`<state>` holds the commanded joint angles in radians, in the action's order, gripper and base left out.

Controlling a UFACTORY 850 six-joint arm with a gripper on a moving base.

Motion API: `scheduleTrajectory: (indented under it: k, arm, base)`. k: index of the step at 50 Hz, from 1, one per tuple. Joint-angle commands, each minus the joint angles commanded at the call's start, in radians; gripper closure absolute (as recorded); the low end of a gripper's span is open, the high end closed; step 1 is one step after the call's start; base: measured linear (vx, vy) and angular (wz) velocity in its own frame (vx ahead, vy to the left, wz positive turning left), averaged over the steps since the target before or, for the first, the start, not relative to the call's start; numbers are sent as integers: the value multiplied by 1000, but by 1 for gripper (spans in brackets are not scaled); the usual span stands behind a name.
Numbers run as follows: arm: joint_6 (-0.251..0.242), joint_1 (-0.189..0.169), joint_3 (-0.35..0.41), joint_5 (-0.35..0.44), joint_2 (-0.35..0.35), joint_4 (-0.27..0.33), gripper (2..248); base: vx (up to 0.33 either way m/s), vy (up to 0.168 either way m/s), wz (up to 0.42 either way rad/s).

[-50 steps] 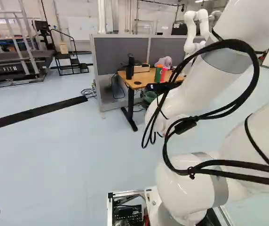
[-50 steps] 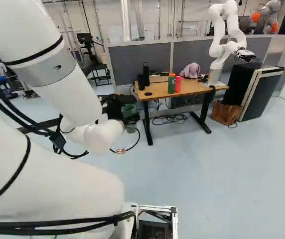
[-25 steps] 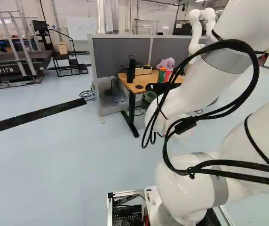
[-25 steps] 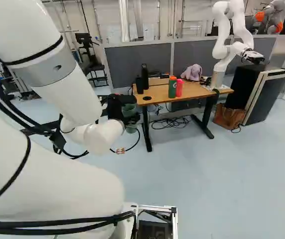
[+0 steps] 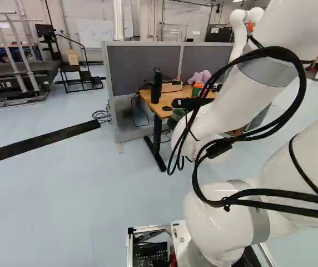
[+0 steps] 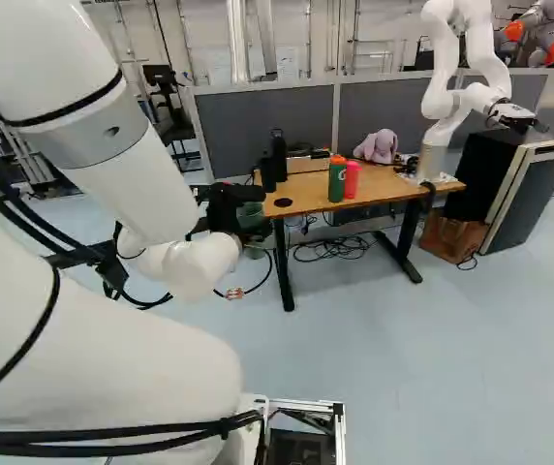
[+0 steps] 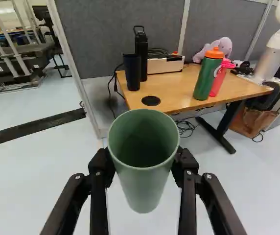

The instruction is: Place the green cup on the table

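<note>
My gripper, dark and partly hidden by the arm, is out ahead of the base in the right base view, with the pale green cup at it. In the wrist view the gripper is shut on the green cup, one finger against each side. The cup's open mouth faces the camera, and its inside looks empty. Beyond the cup stands the wooden table, its near edge just past the rim in that view. The orange pads are hidden.
On the table are a black tumbler, black bottle, green bottle, pink bottle, a boxy device and a purple plush. Another robot stands at its far end. Grey partitions rise behind; cables lie beneath.
The base has moved toward the table, which appears larger and nearer. My arm holds the same pose against its lowest joint, and the cup has travelled with it, still gripped.
</note>
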<state>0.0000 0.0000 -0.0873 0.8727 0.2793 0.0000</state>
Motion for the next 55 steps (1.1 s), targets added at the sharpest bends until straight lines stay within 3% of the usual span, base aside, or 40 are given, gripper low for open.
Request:
scheduleTrajectory:
  k: [26,55]
  arm:
    - [0,0,-10,0,-12,0,122]
    - [0,-10,-129,0,-74,0,122]
  base:
    - [210,7,-2]
    - [5,0,-3]
